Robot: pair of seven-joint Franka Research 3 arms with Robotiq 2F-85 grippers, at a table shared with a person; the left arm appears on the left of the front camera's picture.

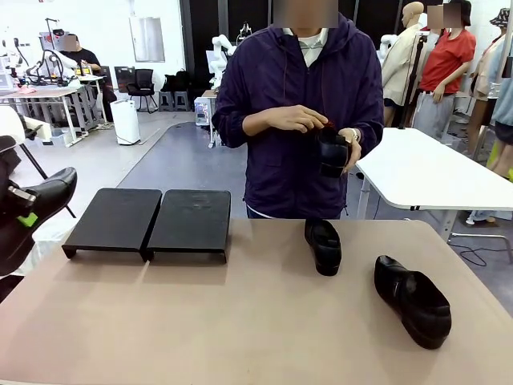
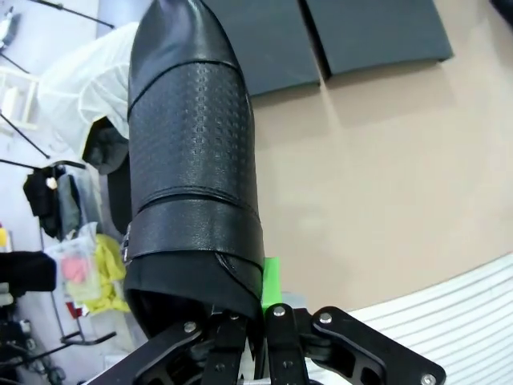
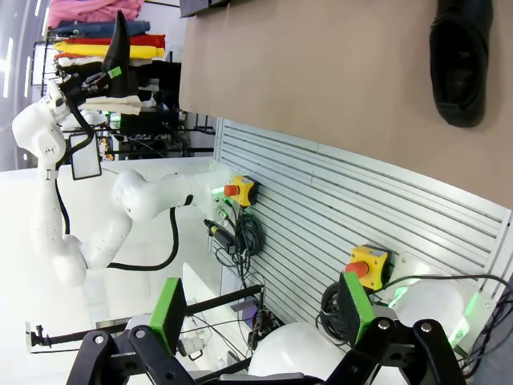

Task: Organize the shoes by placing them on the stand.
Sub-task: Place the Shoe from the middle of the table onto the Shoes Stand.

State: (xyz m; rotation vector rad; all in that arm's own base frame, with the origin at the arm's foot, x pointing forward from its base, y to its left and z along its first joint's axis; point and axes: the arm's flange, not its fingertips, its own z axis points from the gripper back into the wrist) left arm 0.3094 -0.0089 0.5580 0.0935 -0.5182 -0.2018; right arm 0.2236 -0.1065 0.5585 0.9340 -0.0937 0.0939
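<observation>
From the front, the left end effector (image 1: 24,215) hangs beyond the left edge of the tabletop (image 1: 240,329), its fingers pinching the heel rim of a black leather shoe (image 1: 46,194) whose toe points up and to the right. The stand (image 1: 148,218), two low black platforms side by side, sits on the far left part of the tan surface. A second shoe (image 1: 324,245) lies right of the middle near the far edge. A third shoe (image 1: 414,301) lies farther right and nearer, toe toward the far left. A person in a dark purple jacket stands at the far side, gripping a fourth shoe (image 1: 333,154) in the left hand (image 1: 351,138), with the right hand (image 1: 295,119) just above it. A white table (image 1: 425,168) and a grey floor lie behind. The left wrist view shows the pinched shoe close up: a smooth glossy toe, a perforated band across the upper, and a green pad (image 2: 271,281) against its rim. The platforms lie beyond the toe. In the right wrist view, the right end effector (image 3: 260,309) is spread wide and holds nothing. It faces a slatted panel (image 3: 321,200) with two red-buttoned yellow boxes (image 3: 365,265), and one shoe lies on the tan surface above.
</observation>
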